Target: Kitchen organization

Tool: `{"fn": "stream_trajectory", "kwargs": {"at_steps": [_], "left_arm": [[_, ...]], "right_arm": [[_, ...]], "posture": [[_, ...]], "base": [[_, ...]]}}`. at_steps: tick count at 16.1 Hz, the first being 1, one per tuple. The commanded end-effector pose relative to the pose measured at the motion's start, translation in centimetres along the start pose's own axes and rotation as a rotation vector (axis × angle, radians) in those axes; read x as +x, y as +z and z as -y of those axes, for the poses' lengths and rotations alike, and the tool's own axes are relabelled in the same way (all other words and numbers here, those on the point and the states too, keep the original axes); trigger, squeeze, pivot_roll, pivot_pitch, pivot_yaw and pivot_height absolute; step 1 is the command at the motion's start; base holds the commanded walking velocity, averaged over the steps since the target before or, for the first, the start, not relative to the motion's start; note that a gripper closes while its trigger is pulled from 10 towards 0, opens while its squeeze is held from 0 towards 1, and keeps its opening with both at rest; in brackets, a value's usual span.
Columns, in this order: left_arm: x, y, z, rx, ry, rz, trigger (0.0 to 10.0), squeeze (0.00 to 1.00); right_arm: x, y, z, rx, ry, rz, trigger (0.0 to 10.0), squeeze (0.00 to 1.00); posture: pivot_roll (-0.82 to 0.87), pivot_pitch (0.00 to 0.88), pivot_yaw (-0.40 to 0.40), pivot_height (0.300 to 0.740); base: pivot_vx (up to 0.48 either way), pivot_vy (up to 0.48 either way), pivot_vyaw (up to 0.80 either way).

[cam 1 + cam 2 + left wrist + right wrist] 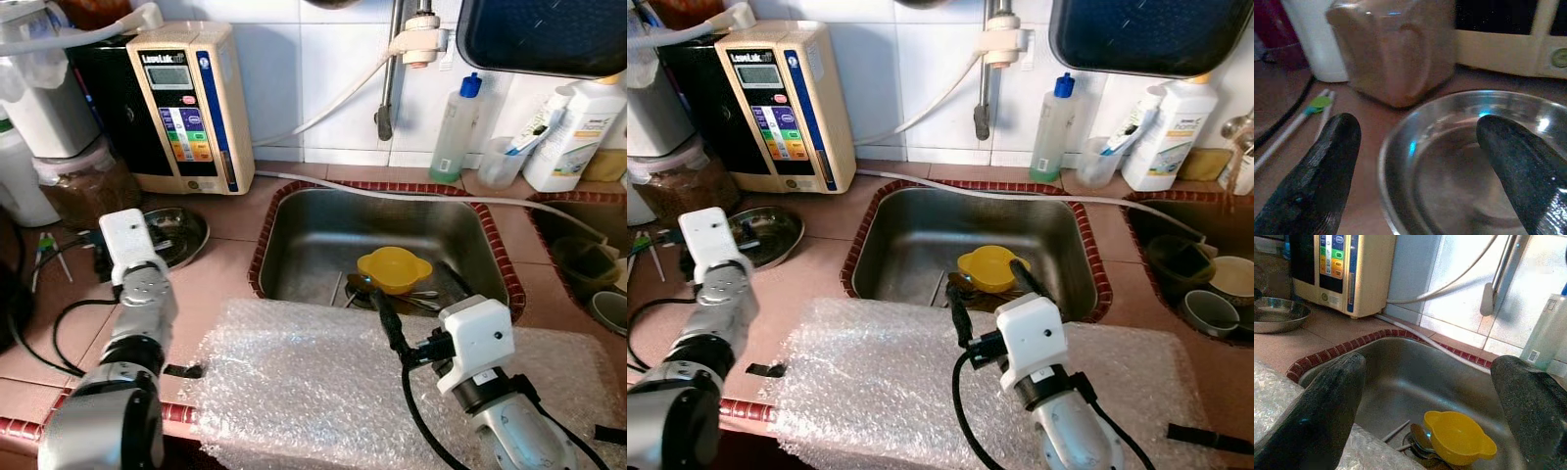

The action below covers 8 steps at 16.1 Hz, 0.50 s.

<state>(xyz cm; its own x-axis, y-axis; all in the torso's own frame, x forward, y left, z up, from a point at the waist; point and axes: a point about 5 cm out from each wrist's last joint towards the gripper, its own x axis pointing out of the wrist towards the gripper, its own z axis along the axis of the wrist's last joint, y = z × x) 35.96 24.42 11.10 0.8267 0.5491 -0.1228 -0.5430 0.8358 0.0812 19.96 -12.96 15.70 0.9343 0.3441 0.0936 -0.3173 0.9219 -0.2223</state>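
Note:
A yellow two-handled bowl (394, 268) lies in the steel sink (313, 240), with a spoon (1418, 436) beside it. My right gripper (989, 291) hovers open over the sink's near edge, and the bowl (1457, 438) sits below and between its fingers (1327, 406). A shallow steel dish (184, 233) rests on the counter left of the sink. My left gripper (1420, 161) is open right at the dish's (1464, 166) rim, one finger over its inside and one outside, holding nothing. A bubble-wrap sheet (294, 382) covers the counter in front of the sink.
A cream water machine (186, 108) and a jar of brown powder (83, 186) stand behind the dish. Bottles (456, 127) line the tiled wall by the tap (387, 108). A second sink (1200, 274) at right holds bowls. Black cables (59, 323) trail on the left counter.

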Motion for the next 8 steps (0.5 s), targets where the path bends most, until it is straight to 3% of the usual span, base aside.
{"fn": "stream_trajectory", "kwargs": {"at_steps": [1,5,6,8], "left_arm": [[0.2,0.2,-0.5,0.021,0.031,0.01,10.0,0.0],[0.2,-1.3,-1.6,0.061,0.056,-0.061,10.0,0.0],[0.0,-2.2,-1.6,0.04,0.056,-0.122,9.1,0.0],[-0.3,-2.4,-0.8,0.034,0.023,-0.128,3.9,0.0]], "right_arm": [[0.0,0.6,-0.1,-0.004,0.011,0.018,10.0,0.0],[0.2,0.5,-0.3,-0.01,0.027,0.017,10.0,0.0],[0.3,0.5,-0.3,-0.011,0.027,0.018,10.0,0.0],[0.6,0.6,0.0,-0.009,0.023,0.023,10.0,0.0]], "posture": [[-0.05,0.009,0.073,0.74],[-0.04,0.012,0.063,0.74],[-0.04,0.011,0.059,0.74],[-0.03,0.008,0.054,0.74]], "base": [[0.0,0.0,0.0],[0.0,0.0,0.0],[0.0,0.0,0.0],[0.0,0.0,0.0]]}}
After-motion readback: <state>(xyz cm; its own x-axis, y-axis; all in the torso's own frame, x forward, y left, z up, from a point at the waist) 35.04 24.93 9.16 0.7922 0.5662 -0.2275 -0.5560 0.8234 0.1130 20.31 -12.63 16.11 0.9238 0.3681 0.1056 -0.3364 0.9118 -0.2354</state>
